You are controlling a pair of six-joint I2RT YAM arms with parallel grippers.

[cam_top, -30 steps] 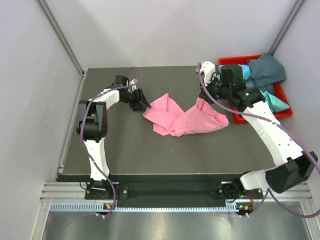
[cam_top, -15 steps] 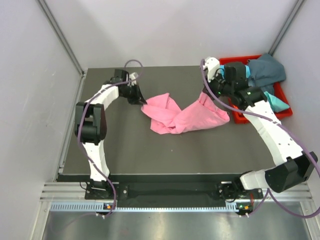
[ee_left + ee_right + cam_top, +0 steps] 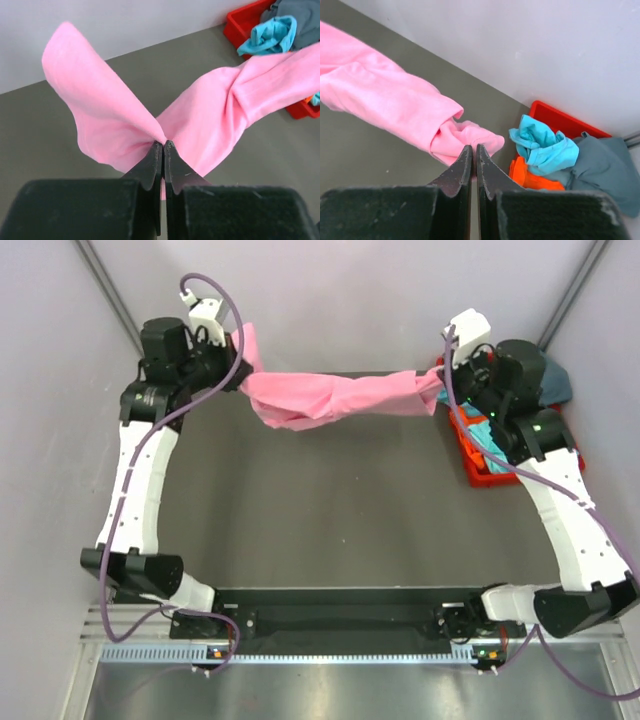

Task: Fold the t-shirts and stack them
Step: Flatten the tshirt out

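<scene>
A bright pink t-shirt (image 3: 335, 398) hangs twisted in the air above the back of the table, stretched between both arms. My left gripper (image 3: 240, 365) is shut on its left end; in the left wrist view the cloth (image 3: 210, 115) fans out from the pinched tips (image 3: 163, 145). My right gripper (image 3: 440, 385) is shut on the right end, where the fabric (image 3: 395, 100) bunches at the tips (image 3: 473, 148). Turquoise (image 3: 545, 145), orange (image 3: 530, 175) and dark teal-grey (image 3: 605, 165) t-shirts lie crumpled in the red bin.
The red plastic bin (image 3: 470, 465) stands at the table's back right edge, partly under my right arm. The dark grey table (image 3: 330, 510) lies below the lifted shirt. Pale walls close in on three sides.
The left gripper closed on the pink shirt's left end. Both arms then rose and moved apart toward the back, lifting the shirt off the table and stretching it out.
</scene>
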